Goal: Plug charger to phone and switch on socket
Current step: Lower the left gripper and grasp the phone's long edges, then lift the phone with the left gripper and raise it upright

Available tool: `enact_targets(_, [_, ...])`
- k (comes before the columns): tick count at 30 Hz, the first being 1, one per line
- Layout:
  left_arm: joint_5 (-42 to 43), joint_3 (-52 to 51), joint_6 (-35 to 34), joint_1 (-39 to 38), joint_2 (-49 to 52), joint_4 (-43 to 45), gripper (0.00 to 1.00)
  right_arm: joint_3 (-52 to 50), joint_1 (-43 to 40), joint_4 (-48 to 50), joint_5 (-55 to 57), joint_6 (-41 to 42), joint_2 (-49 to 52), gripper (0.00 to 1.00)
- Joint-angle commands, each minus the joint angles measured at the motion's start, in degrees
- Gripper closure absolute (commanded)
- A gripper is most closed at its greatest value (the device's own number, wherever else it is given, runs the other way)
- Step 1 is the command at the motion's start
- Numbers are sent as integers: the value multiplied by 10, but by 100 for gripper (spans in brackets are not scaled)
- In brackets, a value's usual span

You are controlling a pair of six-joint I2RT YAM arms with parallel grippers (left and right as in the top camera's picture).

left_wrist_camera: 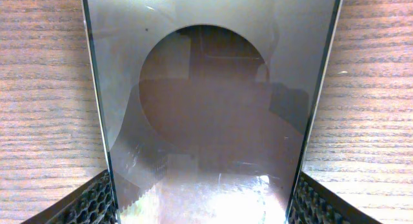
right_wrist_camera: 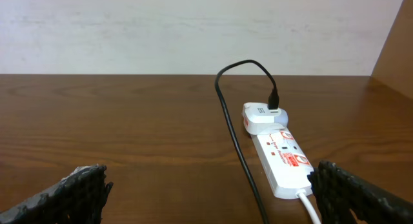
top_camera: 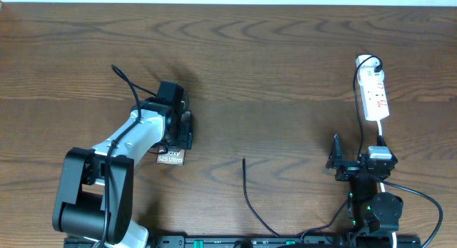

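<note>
Fingers (left_wrist_camera: 93, 208) of the left gripper (left_wrist_camera: 206, 208) are pressing against both long edges of the flat bronze-grey phone (top_camera: 170, 157), gripping it at the 9 o'clock side of the brown wooden table (top_camera: 285, 55). The right gripper (right_wrist_camera: 216, 204) is gaping wide and holding nothing, facing 12 o'clock toward the white elongated power strip (top_camera: 374, 96) lying at 3 o'clock, with a white adapter (right_wrist_camera: 263, 116) sitting plugged in at its far end. The long thin black charger cable (top_camera: 247, 194) is lying near 6 o'clock, its free tip pointing to 12 o'clock, well apart from the phone.
</note>
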Motion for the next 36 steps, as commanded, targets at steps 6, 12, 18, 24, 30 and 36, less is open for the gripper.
enact_targets(6, [5,-18,-1,-1,5,-2,63,-1,-2,-2,7,8,-3,1])
enact_targets(12, [5,-18,-1,-1,5,-2,79,-1,-2,-2,7,8,-3,1])
enact_targets(18, [5,-18,-1,-1,5,-2,93,-1,-2,-2,7,8,-3,1])
enact_targets(24, [5,33,23,0,-26,-2,93,-1,-2,-2,7,8,-3,1])
enact_targets(30, [14,113,20,0,-123,-1,93,-1,-2,-2,7,8,-3,1])
enact_targets(36, [76,131,-15,0,-240,11,93,-1,-2,-2,7,8,-3,1])
